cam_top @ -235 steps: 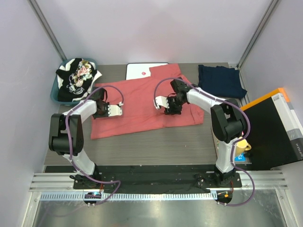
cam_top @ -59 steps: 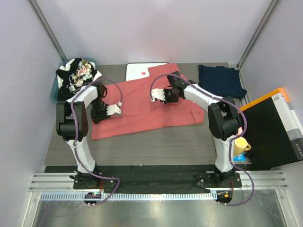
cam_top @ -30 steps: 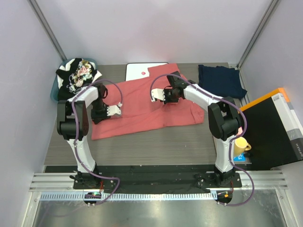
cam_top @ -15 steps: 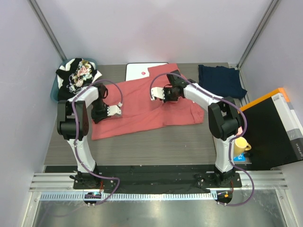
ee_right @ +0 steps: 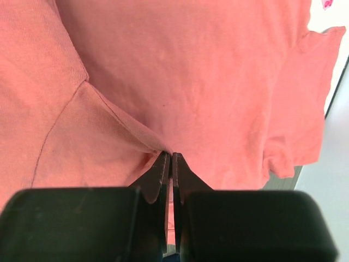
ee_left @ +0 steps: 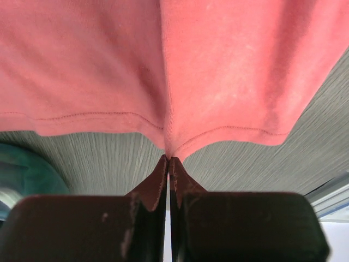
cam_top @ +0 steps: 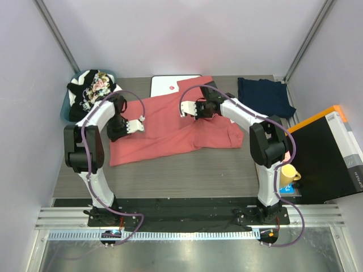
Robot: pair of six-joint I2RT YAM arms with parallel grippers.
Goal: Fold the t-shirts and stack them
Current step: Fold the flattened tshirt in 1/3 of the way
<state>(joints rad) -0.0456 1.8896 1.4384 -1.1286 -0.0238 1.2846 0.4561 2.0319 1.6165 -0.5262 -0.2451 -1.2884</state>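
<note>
A salmon t-shirt (cam_top: 164, 133) lies spread across the middle of the table. My left gripper (cam_top: 136, 126) is at its left side, shut on the stitched hem (ee_left: 169, 155), which puckers up off the grey tabletop (ee_left: 92, 164). My right gripper (cam_top: 187, 107) is over the shirt's upper middle, shut on a pinched ridge of the salmon cloth (ee_right: 170, 154) beside a sleeve seam. A dark navy t-shirt (cam_top: 264, 96) lies flat at the back right. Black, white and floral t-shirts (cam_top: 93, 90) are heaped in a teal basket (cam_top: 67, 113) at the back left.
A white board with a black rim (cam_top: 166, 85) lies at the back, partly under the salmon shirt. A black box with an orange edge (cam_top: 329, 150) and a yellow cup (cam_top: 290, 174) stand at the right. Pale walls close in the table.
The left gripper has shut on the hem and lifted it slightly. The right gripper has moved back and left with its pinch of cloth, lifting it slightly.
</note>
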